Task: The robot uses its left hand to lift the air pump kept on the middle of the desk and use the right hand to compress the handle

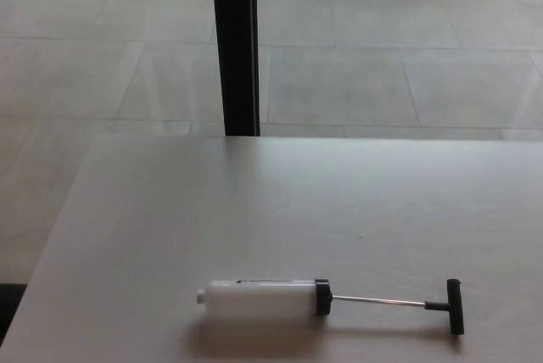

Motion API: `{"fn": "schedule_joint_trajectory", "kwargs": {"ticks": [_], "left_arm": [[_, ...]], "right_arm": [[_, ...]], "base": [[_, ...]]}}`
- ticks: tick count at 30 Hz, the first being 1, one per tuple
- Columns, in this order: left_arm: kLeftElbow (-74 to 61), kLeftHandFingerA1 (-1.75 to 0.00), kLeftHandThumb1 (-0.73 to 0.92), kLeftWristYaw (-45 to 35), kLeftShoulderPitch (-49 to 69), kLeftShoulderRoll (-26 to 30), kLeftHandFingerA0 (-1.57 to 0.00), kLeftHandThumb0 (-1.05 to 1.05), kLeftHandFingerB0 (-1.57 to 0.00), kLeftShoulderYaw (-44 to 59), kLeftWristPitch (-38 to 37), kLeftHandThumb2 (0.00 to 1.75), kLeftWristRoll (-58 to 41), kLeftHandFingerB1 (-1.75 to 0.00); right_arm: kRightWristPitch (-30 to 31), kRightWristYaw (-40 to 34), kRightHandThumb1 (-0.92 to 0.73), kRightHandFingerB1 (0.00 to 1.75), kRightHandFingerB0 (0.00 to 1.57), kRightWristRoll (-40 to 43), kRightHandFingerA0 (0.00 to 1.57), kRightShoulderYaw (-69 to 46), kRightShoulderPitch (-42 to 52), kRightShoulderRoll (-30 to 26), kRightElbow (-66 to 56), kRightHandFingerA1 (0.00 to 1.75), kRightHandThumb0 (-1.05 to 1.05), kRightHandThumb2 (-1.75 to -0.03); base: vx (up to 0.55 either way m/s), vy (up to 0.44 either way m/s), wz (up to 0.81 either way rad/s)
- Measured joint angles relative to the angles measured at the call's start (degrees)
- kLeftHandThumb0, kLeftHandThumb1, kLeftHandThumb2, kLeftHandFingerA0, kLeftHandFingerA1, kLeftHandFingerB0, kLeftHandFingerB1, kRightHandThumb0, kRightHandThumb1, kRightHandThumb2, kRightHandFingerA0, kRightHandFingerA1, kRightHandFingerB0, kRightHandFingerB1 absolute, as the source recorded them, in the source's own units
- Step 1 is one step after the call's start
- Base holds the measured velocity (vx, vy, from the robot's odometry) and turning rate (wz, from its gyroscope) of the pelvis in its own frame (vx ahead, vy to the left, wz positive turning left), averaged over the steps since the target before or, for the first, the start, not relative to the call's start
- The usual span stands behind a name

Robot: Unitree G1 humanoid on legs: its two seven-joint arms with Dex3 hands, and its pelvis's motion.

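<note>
Near the desk's [153, 210] front edge the pump [265, 298] lies on its side, white barrel left, rod drawn out to the black T-handle [454, 305] at right; neither hand shows, so finger state cannot be told; beyond, a black post [234, 45] on tiled floor [382, 58]

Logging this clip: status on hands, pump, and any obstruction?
Both hands out of view. Air pump lying flat on desk, handle extended, pointing right. Nothing on desk near it.

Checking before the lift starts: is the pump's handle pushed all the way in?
No, the handle sits far out from the pump, with a long bare rod between them.
</note>
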Motion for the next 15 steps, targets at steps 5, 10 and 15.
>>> {"fn": "schedule_joint_trajectory", "kwargs": {"ticks": [5, 10, 15], "left_arm": [[0.25, -0.39, 0.71, -0.96, -2.49, 1.88, -0.22, -0.63, -0.26, 5.39, -2.33, 0.61, -2.53, -0.31], [-8.48, -0.41, 0.63, 0.65, -5.48, 2.12, -0.34, -0.67, -0.43, 5.20, -5.82, 0.60, -2.35, -0.34], [-18.82, -0.43, 0.61, 1.18, -8.49, 2.11, -0.39, -0.72, -0.41, 2.78, -7.31, 0.59, -1.49, -0.33]], "right_arm": [[-0.86, 2.86, -0.68, 0.35, 0.04, 3.90, 0.09, -5.28, -0.65, -0.52, -0.45, 0.60, -0.81, -1.05], [-1.10, 4.10, -0.69, 0.32, 0.00, 5.74, 0.12, -7.00, -1.13, -0.65, -1.21, 0.61, -0.81, -1.09], [-1.12, 4.70, -0.64, 0.33, 0.00, 6.29, 0.09, -7.13, -1.66, -0.64, -1.20, 0.60, -0.76, -1.08]], "base": [[0.00, 0.000, 0.00], [0.00, 0.000, 0.00], [0.00, 0.000, 0.00]]}}
